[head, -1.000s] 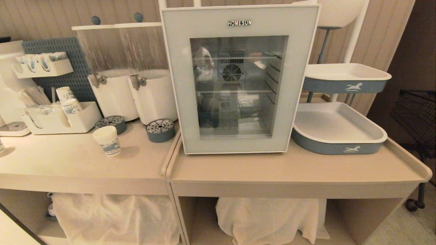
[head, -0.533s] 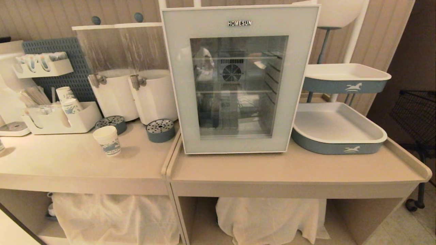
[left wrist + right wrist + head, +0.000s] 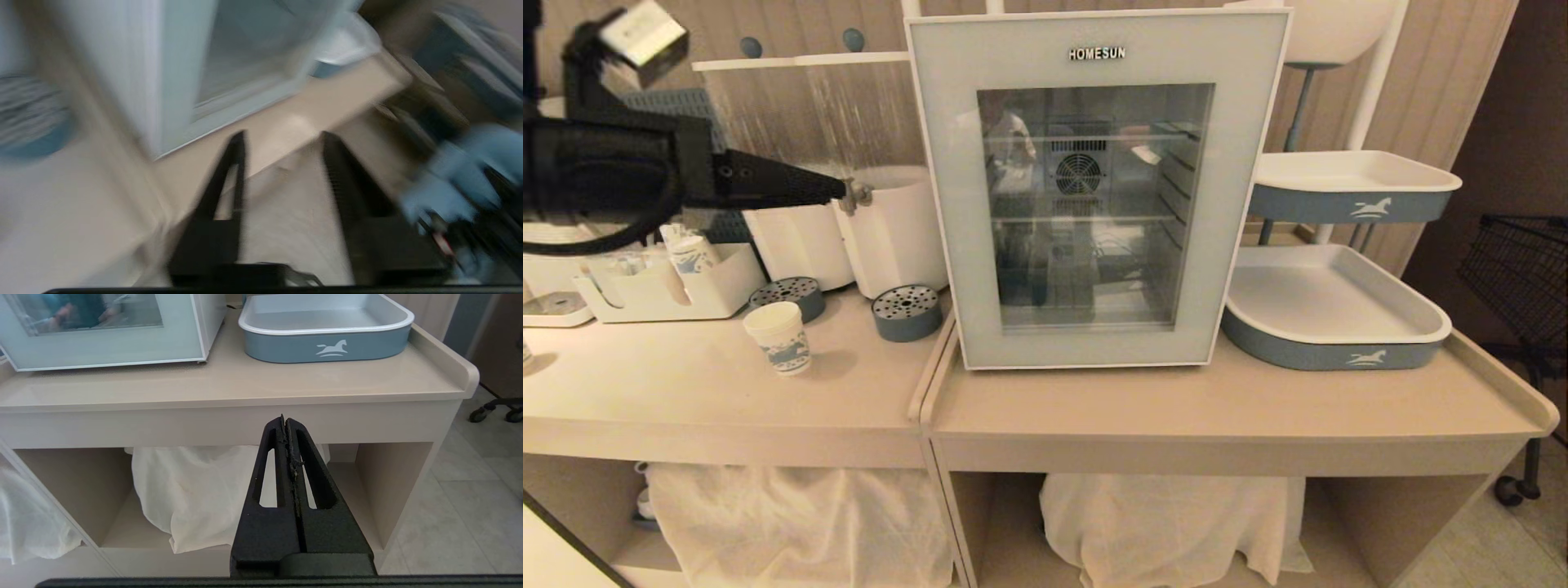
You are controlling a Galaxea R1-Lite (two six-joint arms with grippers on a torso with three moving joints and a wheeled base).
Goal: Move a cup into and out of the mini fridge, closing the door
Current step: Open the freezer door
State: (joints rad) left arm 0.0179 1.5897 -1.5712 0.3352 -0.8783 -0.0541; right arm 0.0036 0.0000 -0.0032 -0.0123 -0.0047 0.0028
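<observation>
Head view. Your left gripper (image 3: 837, 190) reaches in from the 9 o'clock edge, level, its dark tip over the tap of the white drink dispenser (image 3: 890, 233). From this side the fingers overlap, so you cannot tell their gap here. The small white paper cup with the blue printed pattern (image 3: 778, 337) stands upright on the beige counter (image 3: 686, 384), at about 7 o'clock from the gripper tip and well apart from it. The white box-shaped mini fridge (image 3: 1094, 188) sits at centre, at 3 o'clock from the cup. Its door with the clear glass window and pale grey-blue frame (image 3: 947, 204) is flat against the body, closed. Wire shelves and the round rear fan show through the glass. A grey-blue tray with a white horse mark (image 3: 1331, 347) lies at 3 o'clock from the fridge, touching or just beside it. A round perforated grey drip stand (image 3: 907, 313) sits between cup and fridge.

Left wrist view. Heavily blurred. You see the two black fingers (image 3: 229, 175) standing apart with only counter between them: parted, gripping nothing. The fridge door's lower corner lies beyond them.

Right wrist view. Your right gripper (image 3: 286, 418) hangs low in front of the counter edge, fingers pressed together, empty. The tray is at 12 o'clock from it and the fridge door at 11. A white cloth (image 3: 184, 490) fills the space under the counter.
</observation>
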